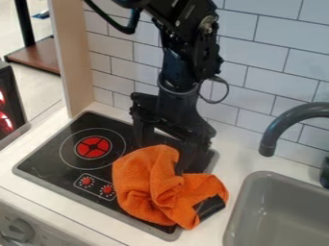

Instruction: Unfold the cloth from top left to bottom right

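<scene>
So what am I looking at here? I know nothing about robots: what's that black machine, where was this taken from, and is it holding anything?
The black machine is a robot arm, coming in from the top of the picture. At its lower end is the gripper, which works a bit like a hand with two fingers. There is one picture, from a fixed camera looking down at a slant.

The work surface is a toy kitchen: a black stove top with red markings, and a grey sink with a dark tap. A crumpled orange cloth lies mostly on the stove top. The fingers stand apart right at the cloth, so it doesn't look firmly held. The task is to unfold it.
</scene>
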Controlling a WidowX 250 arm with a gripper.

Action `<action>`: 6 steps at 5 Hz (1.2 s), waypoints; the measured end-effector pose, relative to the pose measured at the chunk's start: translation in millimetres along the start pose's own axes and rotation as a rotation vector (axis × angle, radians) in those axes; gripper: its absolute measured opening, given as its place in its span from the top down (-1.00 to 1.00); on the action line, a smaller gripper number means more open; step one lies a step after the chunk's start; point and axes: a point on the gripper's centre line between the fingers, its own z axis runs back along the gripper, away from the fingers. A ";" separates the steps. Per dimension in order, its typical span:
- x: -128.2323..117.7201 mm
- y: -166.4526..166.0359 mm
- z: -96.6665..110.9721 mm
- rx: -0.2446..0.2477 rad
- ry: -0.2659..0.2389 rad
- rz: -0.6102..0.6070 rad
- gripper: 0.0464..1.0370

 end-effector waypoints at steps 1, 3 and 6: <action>-4.8 -0.5 -5.3 0.002 0.024 0.000 -0.92; -11.7 -4.1 -26.5 0.009 0.095 -0.014 -0.92; -13.5 -18.5 -54.0 -0.047 0.134 -0.062 -0.80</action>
